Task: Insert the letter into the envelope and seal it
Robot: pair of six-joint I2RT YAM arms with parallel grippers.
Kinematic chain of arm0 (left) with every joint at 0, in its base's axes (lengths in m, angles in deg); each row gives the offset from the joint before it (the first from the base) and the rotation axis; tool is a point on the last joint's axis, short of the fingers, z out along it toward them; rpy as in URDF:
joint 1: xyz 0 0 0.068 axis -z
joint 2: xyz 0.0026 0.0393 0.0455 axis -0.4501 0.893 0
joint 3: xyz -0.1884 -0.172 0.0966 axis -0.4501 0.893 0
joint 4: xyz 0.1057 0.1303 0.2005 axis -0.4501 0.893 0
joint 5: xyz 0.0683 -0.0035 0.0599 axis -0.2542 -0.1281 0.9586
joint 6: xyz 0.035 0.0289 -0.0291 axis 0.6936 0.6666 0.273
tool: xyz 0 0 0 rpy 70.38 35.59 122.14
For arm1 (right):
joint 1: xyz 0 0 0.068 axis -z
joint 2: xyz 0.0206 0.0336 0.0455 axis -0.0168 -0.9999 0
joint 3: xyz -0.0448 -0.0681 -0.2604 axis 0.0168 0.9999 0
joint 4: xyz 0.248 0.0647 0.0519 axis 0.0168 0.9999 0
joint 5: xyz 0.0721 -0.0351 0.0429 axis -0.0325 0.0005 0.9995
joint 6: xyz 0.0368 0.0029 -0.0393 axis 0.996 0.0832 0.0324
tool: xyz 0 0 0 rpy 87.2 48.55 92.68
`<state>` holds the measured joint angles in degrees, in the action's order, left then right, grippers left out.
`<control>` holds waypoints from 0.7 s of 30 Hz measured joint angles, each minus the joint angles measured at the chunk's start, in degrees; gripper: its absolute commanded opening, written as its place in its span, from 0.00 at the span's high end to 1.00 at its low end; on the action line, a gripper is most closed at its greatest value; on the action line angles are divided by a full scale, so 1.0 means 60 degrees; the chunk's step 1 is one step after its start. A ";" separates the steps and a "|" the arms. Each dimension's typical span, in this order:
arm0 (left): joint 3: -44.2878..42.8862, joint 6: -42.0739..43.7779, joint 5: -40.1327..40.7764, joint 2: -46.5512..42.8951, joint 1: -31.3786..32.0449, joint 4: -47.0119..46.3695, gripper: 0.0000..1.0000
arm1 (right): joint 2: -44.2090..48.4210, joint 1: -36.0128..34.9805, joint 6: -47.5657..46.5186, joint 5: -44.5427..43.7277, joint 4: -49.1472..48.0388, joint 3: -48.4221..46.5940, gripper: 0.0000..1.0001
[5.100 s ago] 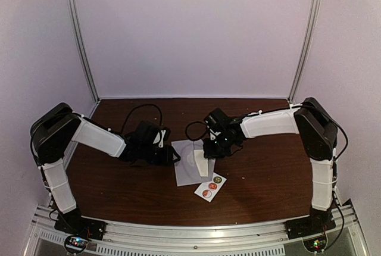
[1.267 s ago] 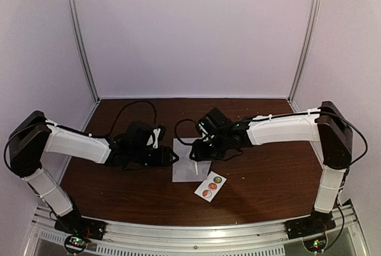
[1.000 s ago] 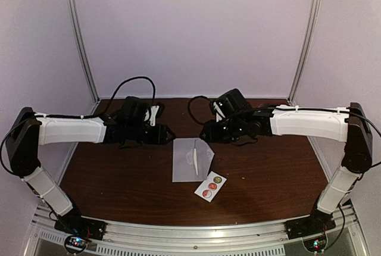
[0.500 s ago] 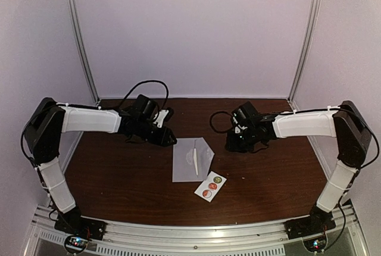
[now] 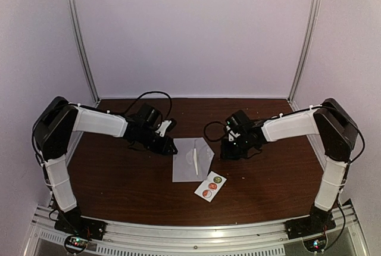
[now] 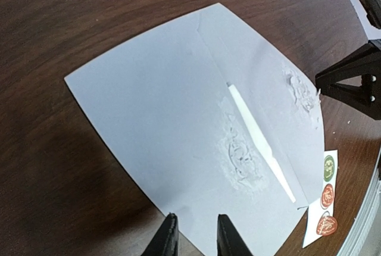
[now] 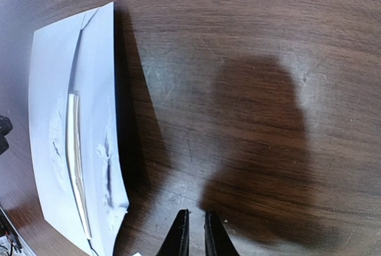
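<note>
Here envelope (image 5: 191, 161) lies between tools.

1. In the left wrist view, sticker strip (image 6: 323, 201) partly covered by the envelope at the lower right; designs too small to read.
2. In the right wrist view, envelope (image 7: 65, 131) cropped at the lower left edge.
3. In both wrist views, only fingertips (image 6: 168, 239) (image 7: 180, 236) seen at the bottom edge.
</note>
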<state>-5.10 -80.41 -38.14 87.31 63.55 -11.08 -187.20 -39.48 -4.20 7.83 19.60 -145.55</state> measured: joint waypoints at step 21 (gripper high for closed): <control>0.0007 -0.0066 -0.0441 0.0608 0.0000 -0.0160 0.79 | -0.0623 -0.0678 -0.0219 0.1636 -0.1089 -0.1064 0.89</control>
<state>-5.05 -80.80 -40.78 90.96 63.55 -12.05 -190.94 -43.55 -5.51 17.64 13.07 -151.93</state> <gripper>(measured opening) 0.210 0.114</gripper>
